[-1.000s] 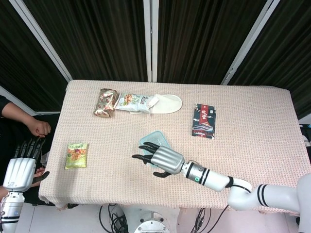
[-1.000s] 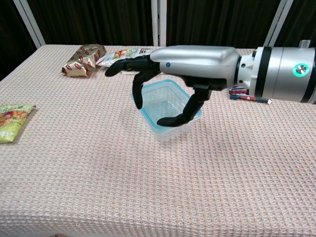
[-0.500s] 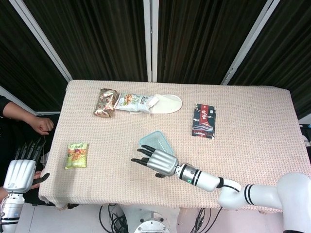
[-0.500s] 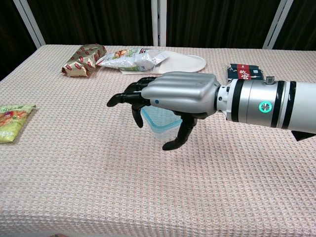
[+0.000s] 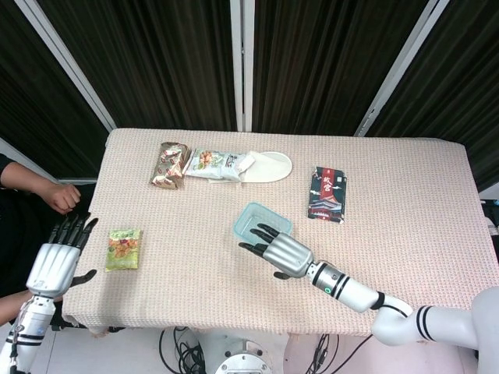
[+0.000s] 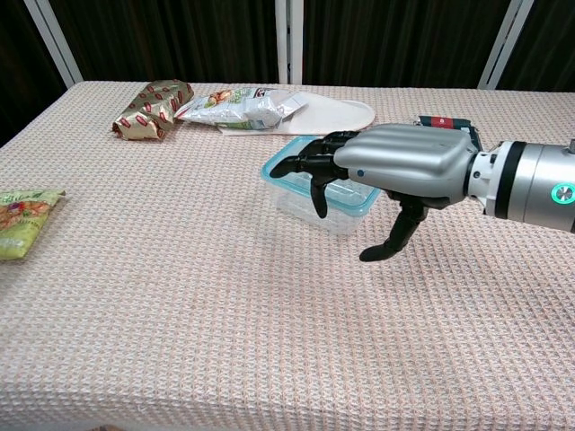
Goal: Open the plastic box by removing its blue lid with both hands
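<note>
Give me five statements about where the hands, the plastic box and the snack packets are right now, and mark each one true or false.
1. The right hand has its fingers over the plastic box. True.
2. The left hand grips the box from the other side. False: it is off the table's left edge, fingers spread, holding nothing.
3. The white slipper lies near the table's far edge. True.
4. The green snack packet sits inside the box. False: it lies flat near the left edge, far from the box.
5. The dark packet is stacked on the box. False: it lies apart, to its right.
</note>
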`<state>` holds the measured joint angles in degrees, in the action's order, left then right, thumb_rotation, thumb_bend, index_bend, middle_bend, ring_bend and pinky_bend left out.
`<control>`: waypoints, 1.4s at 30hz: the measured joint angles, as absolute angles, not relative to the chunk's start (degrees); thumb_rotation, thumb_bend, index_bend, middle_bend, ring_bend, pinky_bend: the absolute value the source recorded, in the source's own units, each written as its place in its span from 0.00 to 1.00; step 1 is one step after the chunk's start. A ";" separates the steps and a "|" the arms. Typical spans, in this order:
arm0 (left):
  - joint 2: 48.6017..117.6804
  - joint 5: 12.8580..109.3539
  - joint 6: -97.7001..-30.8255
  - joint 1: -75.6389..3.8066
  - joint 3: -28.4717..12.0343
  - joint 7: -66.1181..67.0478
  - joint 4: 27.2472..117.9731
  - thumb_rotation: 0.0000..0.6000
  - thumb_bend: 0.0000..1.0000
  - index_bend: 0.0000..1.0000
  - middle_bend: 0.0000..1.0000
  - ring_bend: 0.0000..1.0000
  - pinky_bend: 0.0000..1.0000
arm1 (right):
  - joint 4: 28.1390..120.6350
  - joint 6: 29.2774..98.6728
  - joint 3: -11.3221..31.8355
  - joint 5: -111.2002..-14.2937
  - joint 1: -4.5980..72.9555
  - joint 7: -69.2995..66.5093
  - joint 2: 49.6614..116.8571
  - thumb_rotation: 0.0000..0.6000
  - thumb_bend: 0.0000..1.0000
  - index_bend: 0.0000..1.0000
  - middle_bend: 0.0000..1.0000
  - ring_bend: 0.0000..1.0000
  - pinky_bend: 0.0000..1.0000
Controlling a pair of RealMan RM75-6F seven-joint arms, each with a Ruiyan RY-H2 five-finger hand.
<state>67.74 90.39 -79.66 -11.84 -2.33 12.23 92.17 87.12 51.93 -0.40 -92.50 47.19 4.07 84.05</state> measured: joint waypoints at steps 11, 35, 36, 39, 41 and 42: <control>67.96 92.12 -61.94 -28.56 -7.73 10.43 96.10 1.00 0.00 0.03 0.01 0.00 0.07 | 88.06 69.38 -2.88 -96.27 37.59 -1.78 76.88 1.00 0.08 0.05 0.33 0.02 0.00; 85.03 52.90 -26.68 -67.99 -13.24 24.52 83.81 1.00 0.00 0.00 0.00 0.00 0.06 | 86.56 81.55 0.04 -92.09 24.38 -7.44 68.54 1.00 0.08 0.05 0.32 0.02 0.00; 85.40 49.71 -26.78 -69.44 -12.27 25.42 83.31 1.00 0.00 0.00 0.00 0.00 0.06 | 86.42 81.53 0.13 -92.20 24.27 -7.59 68.61 1.00 0.08 0.05 0.32 0.02 0.00; 86.02 42.05 -27.35 -73.01 -9.63 27.29 82.70 1.00 0.00 0.00 0.00 0.00 0.06 | 86.12 81.48 0.33 -92.53 24.03 -8.08 68.83 1.00 0.08 0.05 0.32 0.02 0.00; 86.20 37.91 -27.76 -75.09 -8.13 28.02 82.70 1.00 0.00 0.00 0.00 0.00 0.07 | 85.91 81.37 0.41 -92.82 23.88 -8.28 69.02 1.00 0.08 0.05 0.32 0.02 0.00; 86.30 35.46 -28.05 -76.50 -7.14 28.36 82.77 1.00 0.00 0.00 0.00 0.00 0.07 | 85.85 81.30 0.43 -92.91 23.82 -8.33 69.11 1.00 0.08 0.05 0.32 0.02 0.00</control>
